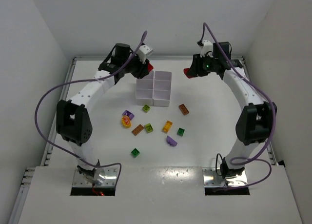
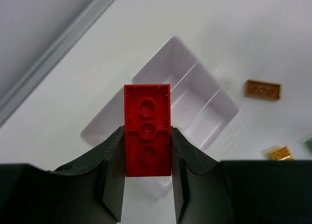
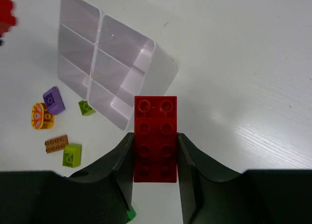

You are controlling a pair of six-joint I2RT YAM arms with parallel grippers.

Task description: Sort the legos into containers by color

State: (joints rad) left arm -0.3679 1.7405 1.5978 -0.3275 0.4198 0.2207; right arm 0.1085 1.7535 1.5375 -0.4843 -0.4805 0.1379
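Observation:
The white tray of containers [image 1: 138,92] stands mid-table, and its compartments look empty. My left gripper [image 1: 147,68] hovers by its far left corner, shut on a red lego [image 2: 147,131] that hangs over the tray [image 2: 97,130] in the left wrist view. My right gripper [image 1: 188,71] is off the tray's far right side, shut on a red lego [image 3: 155,136] with two rows of studs. In the right wrist view the tray [image 3: 163,68] lies ahead and to the left of it.
Loose legos lie in front of the tray: green [image 1: 146,108], purple [image 1: 128,114], a yellow round piece [image 1: 126,122], brown [image 1: 137,129], lime [image 1: 148,128], orange [image 1: 167,126], green [image 1: 181,132], purple [image 1: 171,141], green [image 1: 135,152], and brown [image 1: 184,109]. White walls enclose the table.

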